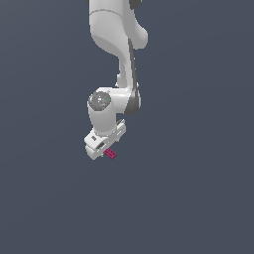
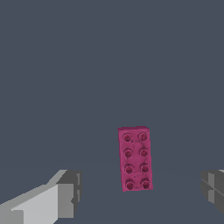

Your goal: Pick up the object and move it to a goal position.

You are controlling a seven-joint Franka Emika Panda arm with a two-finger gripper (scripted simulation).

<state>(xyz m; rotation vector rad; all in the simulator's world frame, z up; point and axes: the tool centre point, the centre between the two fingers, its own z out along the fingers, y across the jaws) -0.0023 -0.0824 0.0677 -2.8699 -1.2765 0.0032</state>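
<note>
While hand (image 2: 140, 192) gapes, brick (image 2: 134, 158) sits btwn fingers.

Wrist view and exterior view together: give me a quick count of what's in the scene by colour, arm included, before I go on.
Magenta: 1, the studded brick, lying between the open pincer's fingers, not gripped.
White: 1, the robot arm with its pincer.
Grey: 1, the plain floor.
Total: 3.

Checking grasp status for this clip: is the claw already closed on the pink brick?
No. In the wrist view the pink brick lies between the fingers with clear gaps on both sides, so the claw is open.
</note>
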